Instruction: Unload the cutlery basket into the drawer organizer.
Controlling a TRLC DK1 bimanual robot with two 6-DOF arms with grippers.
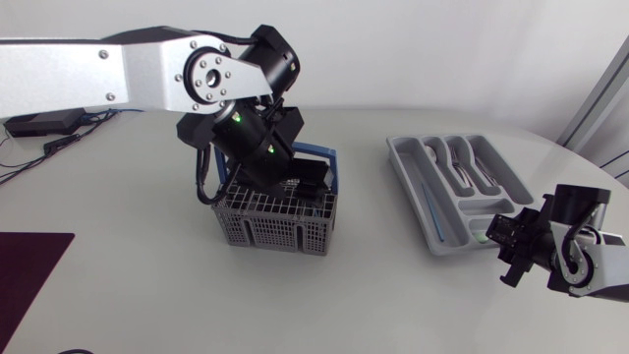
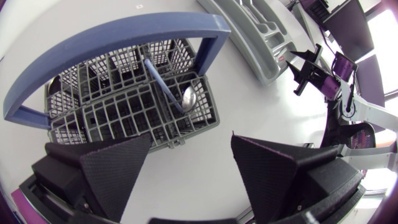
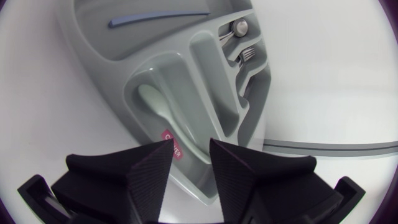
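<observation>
Spoon (image 2: 186,98) with a blue handle lay slanted in the cutlery basket (image 2: 124,118), bowl end nearest my left gripper (image 2: 191,140), which hung open above. My right gripper (image 3: 191,144), fingers narrowly parted and empty, hovered beside the drawer organizer (image 3: 205,74). Overhead, my left arm (image 1: 147,74) hid the basket's contents.

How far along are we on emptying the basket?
Done: the organizer already holds a fork, a pale spoon and a blue-handled piece. In hand: nothing; the left gripper hangs open over the basket. Left: one blue-handled spoon visible inside.
</observation>
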